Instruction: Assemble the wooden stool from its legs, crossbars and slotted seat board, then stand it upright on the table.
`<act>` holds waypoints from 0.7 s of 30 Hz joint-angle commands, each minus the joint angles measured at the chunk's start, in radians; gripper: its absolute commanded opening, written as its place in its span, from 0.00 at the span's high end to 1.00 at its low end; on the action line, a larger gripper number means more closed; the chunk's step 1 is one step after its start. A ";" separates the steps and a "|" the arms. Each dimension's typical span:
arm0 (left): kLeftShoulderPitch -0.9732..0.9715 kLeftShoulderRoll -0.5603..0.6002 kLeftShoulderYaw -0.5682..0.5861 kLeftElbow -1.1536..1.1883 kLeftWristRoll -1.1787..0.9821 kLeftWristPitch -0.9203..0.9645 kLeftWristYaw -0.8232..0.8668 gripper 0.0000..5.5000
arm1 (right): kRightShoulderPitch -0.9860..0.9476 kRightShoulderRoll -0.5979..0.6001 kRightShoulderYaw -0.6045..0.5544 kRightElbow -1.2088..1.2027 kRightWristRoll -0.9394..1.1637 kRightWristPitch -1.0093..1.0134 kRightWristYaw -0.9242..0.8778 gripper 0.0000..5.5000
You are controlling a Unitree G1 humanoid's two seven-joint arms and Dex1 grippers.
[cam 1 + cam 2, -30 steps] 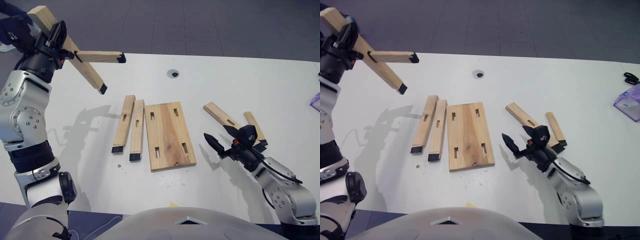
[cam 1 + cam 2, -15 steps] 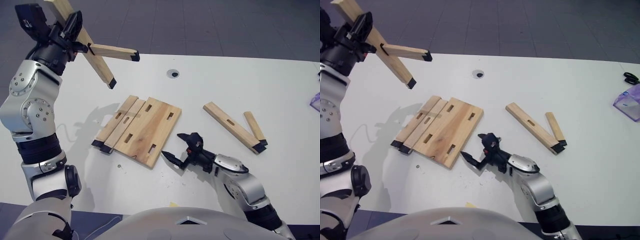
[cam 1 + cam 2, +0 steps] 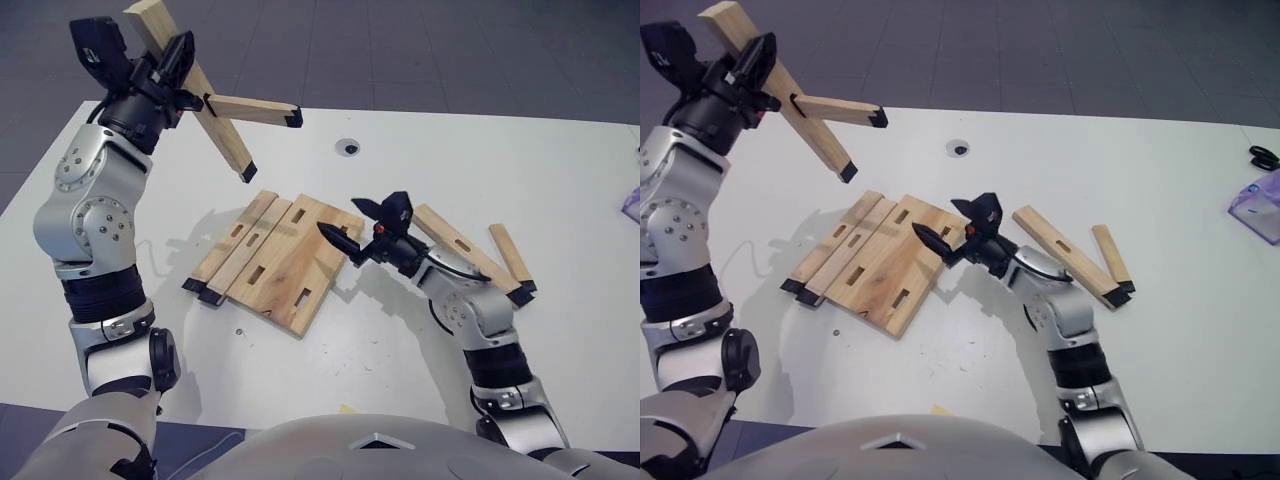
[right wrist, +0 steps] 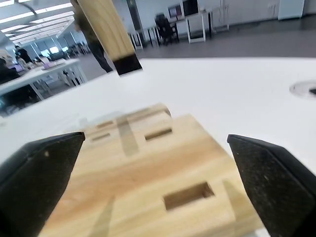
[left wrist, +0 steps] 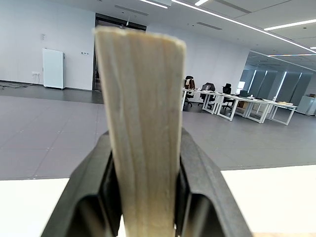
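My left gripper (image 3: 172,72) is raised over the table's far left, shut on a wooden leg (image 5: 143,123) that has a crossbar (image 3: 250,108) stuck in its slot. The slotted seat board (image 3: 290,265) lies flat and skewed at mid-table. Two more legs (image 3: 235,245) lie against its left side. My right gripper (image 3: 337,215) hovers open just above the board's far right corner, with nothing between its fingers (image 4: 39,173). A long slotted leg (image 3: 465,250) and a short piece (image 3: 510,255) lie to the right.
A round grommet hole (image 3: 348,148) sits in the white table (image 3: 500,170) behind the board. A purple box (image 3: 1260,210) and scissors (image 3: 1262,155) are at the far right edge. Bare tabletop lies in front of the board.
The seat board and the two legs beside it were turned and shifted left. My right gripper swept from the front right to the board's far corner. The left arm swung its leg assembly rightward.
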State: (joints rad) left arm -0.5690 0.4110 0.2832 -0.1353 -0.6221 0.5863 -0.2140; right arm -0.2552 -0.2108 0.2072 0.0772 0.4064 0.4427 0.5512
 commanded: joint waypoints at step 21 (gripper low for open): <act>0.052 -0.043 -0.031 -0.137 0.020 0.051 0.061 0.81 | 0.307 -0.182 -0.027 -0.108 -0.351 0.066 -0.274 0.02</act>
State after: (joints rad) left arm -0.5391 0.3715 0.2478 -0.2347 -0.6116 0.6224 -0.1641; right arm -0.0818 -0.3663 0.1570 -0.0684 0.1393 0.3495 0.3220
